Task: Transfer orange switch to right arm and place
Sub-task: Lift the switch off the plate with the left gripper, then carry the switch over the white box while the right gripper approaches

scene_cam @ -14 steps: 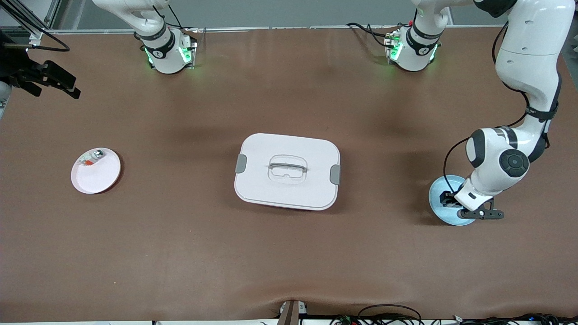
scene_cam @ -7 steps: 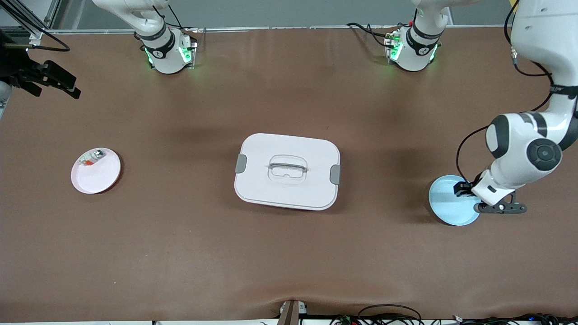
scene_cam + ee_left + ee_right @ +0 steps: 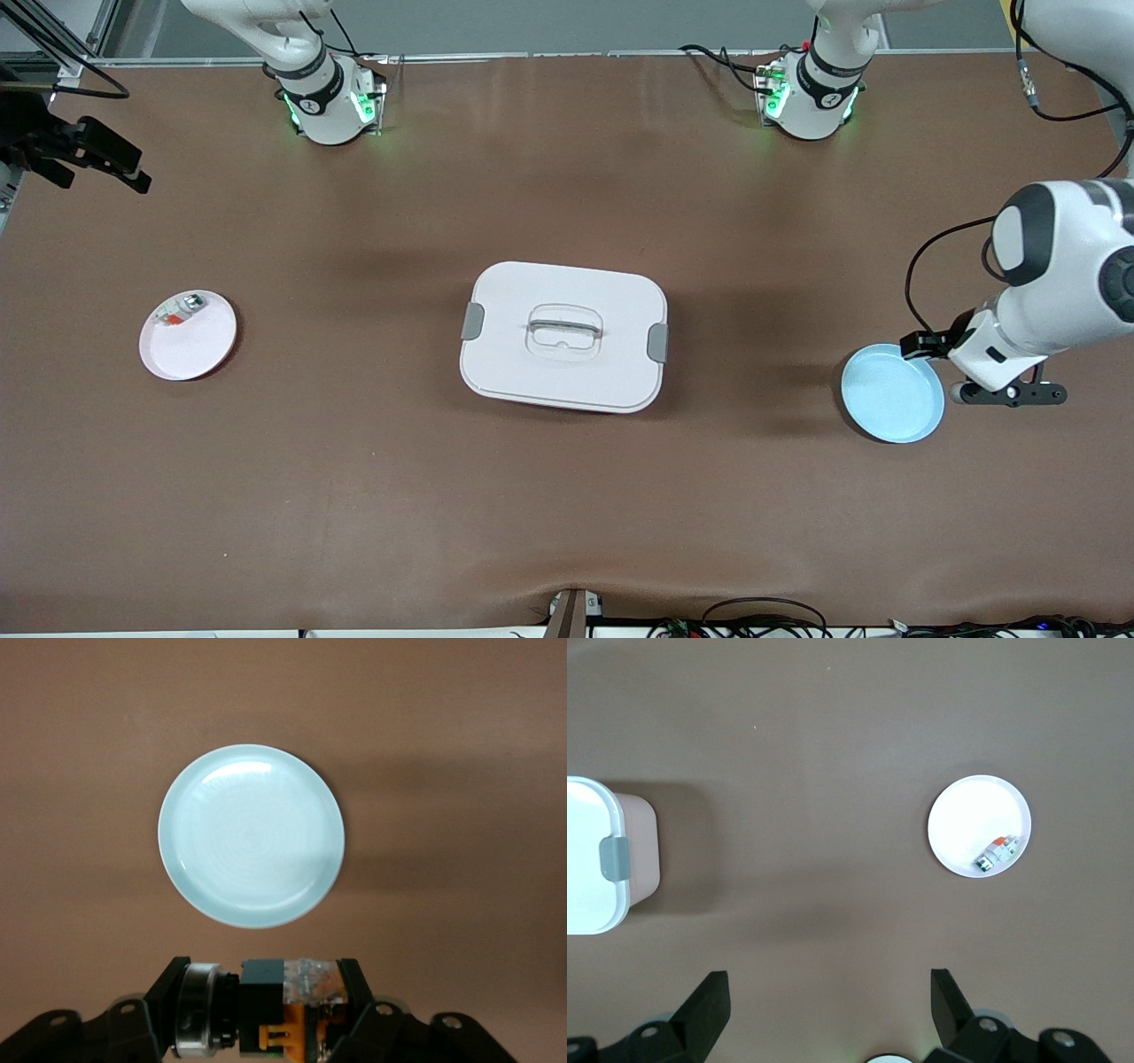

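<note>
While the brown desk (image 3: 354,496) spreads wide beneath both arms, we take the white lidded box (image 3: 563,337) at its middle as our landmark. Toward the left arm's end of the desk from the box lies the pale blue plate (image 3: 891,392), bare. Toward the right arm's end from the box lies the white plate (image 3: 188,335), carrying a small white-grey piece with a red-orange bit (image 3: 180,310). Up in the air just beside the blue plate, well apart from the box, we see the left tool (image 3: 266,1010) clamped on the orange switch (image 3: 297,1005), its fingers (image 3: 190,1005) pressing the switch from both ends. We find the right tool (image 3: 828,1014) with its fingers (image 3: 709,1005) spread wide and nothing between them; it waits high over the desk between the box and the white plate.
</note>
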Controlling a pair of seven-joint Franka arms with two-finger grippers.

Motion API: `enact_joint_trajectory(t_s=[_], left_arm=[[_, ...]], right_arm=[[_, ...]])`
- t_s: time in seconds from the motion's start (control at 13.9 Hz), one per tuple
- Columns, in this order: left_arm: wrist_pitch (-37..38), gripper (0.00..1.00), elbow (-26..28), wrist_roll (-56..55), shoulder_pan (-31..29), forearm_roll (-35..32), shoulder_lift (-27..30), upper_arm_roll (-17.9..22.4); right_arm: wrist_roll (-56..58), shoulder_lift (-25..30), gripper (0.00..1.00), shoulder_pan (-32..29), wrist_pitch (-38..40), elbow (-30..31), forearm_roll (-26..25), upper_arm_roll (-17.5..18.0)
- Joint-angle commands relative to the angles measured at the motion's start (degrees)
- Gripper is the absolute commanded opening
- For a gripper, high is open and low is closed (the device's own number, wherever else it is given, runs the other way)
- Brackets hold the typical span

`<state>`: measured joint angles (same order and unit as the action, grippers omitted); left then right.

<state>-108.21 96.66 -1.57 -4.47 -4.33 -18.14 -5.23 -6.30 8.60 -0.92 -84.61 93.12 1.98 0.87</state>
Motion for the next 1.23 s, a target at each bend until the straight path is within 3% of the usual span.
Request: enact_joint_trajectory(t_s=[0.0, 0.36, 0.94, 1.15], left_arm=[[10.62, 0.28, -7.95, -3.24, -0.19, 1.42, 0.21, -2.67], [18.82, 0.29, -14.65, -16.32, -0.10, 5.73, 1.00, -9.96], [18.30, 0.29, -17.11, -39.98, 0.33, 9.33, 0.82, -22.97], [14.19, 0.29, -18.44, -47.62, 0.60, 9.69, 0.21, -26.67]], right_arm=[[-0.12, -1.04, 1.00, -1.10, 0.49, -1.89, 0.22, 0.54], [0.41, -3.67, 1.00, -1.27, -0.12, -2.15, -0.84, 0.54], [0.58, -14.31, 1.00, -3.82, -0.30, -4.44, 0.21, 0.54], [0.76, -17.45, 1.00, -4.17, 0.14, -4.61, -0.22, 0.54]])
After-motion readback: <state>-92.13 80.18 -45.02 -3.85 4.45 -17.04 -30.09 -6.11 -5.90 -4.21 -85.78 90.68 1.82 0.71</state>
